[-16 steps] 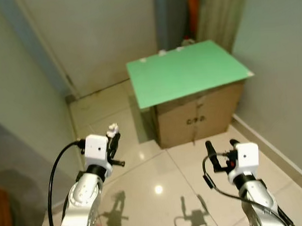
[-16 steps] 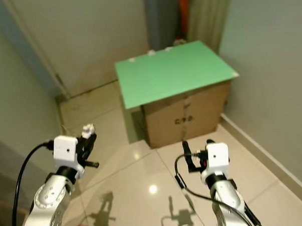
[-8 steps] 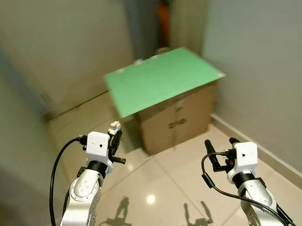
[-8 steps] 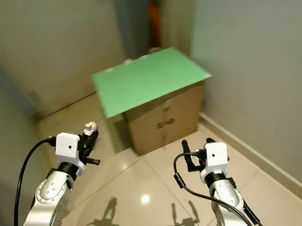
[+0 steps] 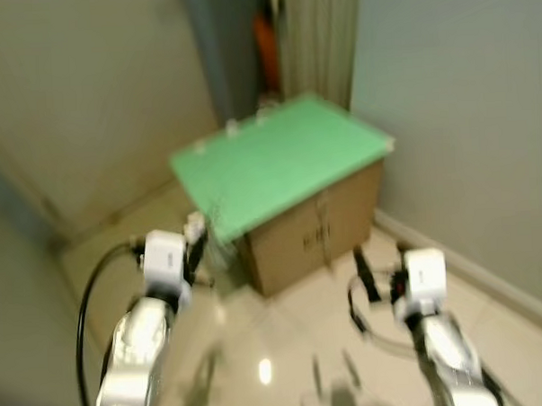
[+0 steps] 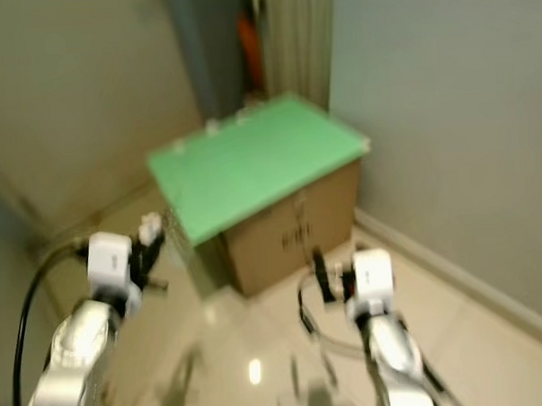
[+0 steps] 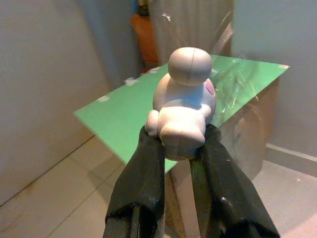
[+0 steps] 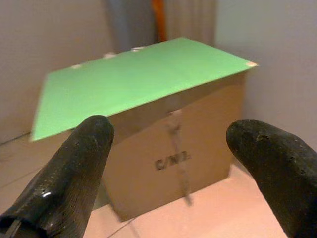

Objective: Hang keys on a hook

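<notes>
Two grippers raised before a green-topped box, head views blurred.

Lower left of the frame, the left gripper (image 7: 181, 148) pinches a white figurine charm (image 7: 184, 106), presumably the keys' fob; the right gripper (image 8: 168, 144) is spread wide, empty. Beyond, centre, stands the cardboard box (image 5: 313, 237) under a green board (image 5: 278, 158). Advisable: keep the pinch firm while seeking a hook. The left wrist view resolves the charm sharply.

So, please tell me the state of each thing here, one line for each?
left gripper: shut on the white figurine keychain, held upright.
right gripper: open, fingers wide apart, holding nothing.
cardboard box: closed, taped, standing on the floor.
green board: lying flat on the box.
</notes>
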Robot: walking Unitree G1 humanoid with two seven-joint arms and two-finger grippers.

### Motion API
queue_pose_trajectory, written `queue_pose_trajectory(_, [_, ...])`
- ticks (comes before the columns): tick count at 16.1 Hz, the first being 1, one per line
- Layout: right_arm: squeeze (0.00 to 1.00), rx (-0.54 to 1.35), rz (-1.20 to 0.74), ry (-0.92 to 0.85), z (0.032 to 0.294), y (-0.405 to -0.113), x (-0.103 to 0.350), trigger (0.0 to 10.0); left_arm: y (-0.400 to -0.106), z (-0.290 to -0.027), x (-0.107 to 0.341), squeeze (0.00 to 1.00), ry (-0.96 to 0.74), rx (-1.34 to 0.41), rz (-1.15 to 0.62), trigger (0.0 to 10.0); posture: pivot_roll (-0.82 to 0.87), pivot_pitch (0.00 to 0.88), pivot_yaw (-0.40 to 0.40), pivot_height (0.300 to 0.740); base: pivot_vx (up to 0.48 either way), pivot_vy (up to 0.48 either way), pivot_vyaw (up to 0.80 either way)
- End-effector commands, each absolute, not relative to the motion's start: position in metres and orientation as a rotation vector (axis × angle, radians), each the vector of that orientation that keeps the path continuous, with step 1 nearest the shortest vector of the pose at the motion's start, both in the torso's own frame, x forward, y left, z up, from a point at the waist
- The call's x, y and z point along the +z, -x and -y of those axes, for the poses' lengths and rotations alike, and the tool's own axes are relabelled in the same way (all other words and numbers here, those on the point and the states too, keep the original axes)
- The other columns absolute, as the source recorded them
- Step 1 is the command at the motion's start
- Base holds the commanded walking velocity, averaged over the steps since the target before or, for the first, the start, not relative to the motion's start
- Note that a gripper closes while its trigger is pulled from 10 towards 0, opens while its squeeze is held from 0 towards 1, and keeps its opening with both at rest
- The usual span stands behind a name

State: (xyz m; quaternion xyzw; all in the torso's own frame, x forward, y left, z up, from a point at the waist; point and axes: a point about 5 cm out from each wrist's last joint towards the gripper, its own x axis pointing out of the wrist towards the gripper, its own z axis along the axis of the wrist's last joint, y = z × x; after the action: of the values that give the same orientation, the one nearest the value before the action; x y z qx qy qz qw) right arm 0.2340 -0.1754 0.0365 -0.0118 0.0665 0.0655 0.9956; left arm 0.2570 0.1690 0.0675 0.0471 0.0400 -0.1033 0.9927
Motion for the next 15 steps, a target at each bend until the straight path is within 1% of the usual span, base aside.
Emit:
queue_pose_trajectory(1, [0.00,0.111,-0.125,0.035,0.182,-0.235,0.038,10.0,-0.260,-0.163,0.072,0.00,-0.096,-0.231,-0.057,0.0,-0.25,0.000,0.150,0.740,0.442,0.000,0.00])
queue_pose_trajectory(2, [0.00,0.111,-0.126,0.036,0.182,-0.235,0.038,10.0,-0.260,-0.163,0.072,0.00,-0.096,-0.232,-0.057,0.0,-0.25,0.000,0.151,0.740,0.442,0.000,0.00])
queue_pose_trajectory(6, [0.00,0.087,-0.150,0.029,0.188,-0.233,0.034,10.0,-0.261,-0.172,0.072,0.00,-0.113,-0.225,-0.065,0.0,-0.25,0.004,0.150,0.740,0.442,0.000,-0.62])
queue_pose_trajectory(10, [0.00,0.076,-0.149,0.018,0.188,-0.235,0.035,10.0,-0.260,-0.171,0.072,0.00,-0.125,-0.247,-0.070,0.0,-0.24,0.004,0.152,0.740,0.448,0.000,-0.58])
queue_pose_trajectory(11, [0.00,0.093,-0.140,0.026,0.187,-0.237,0.036,10.0,-0.261,-0.173,0.073,0.00,-0.114,-0.321,-0.097,0.0,-0.24,0.004,0.152,0.740,0.480,0.000,-0.53])
queue_pose_trajectory(12, [0.00,0.134,-0.169,0.037,0.186,-0.239,0.035,10.0,-0.262,-0.175,0.075,0.00,-0.107,-0.401,-0.129,0.0,-0.23,0.005,0.148,0.740,0.000,0.000,0.00])
queue_pose_trajectory(13, [0.00,0.273,-0.229,0.053,0.180,-0.247,0.036,10.0,-0.269,-0.184,0.084,0.00,-0.167,-0.505,-0.169,0.0,-0.22,0.005,0.147,0.740,0.000,0.000,0.00])
queue_pose_trajectory(14, [0.00,0.318,-0.244,0.058,0.178,-0.249,0.037,10.0,-0.272,-0.187,0.087,0.00,-0.193,-0.524,-0.176,0.0,-0.22,0.005,0.147,0.740,0.000,0.000,0.00])
queue_pose_trajectory(15, [0.00,0.401,-0.258,0.076,0.177,-0.254,0.042,10.0,-0.278,-0.193,0.096,0.00,-0.257,-0.556,-0.182,0.0,-0.22,0.005,0.148,0.740,0.000,0.000,0.00])
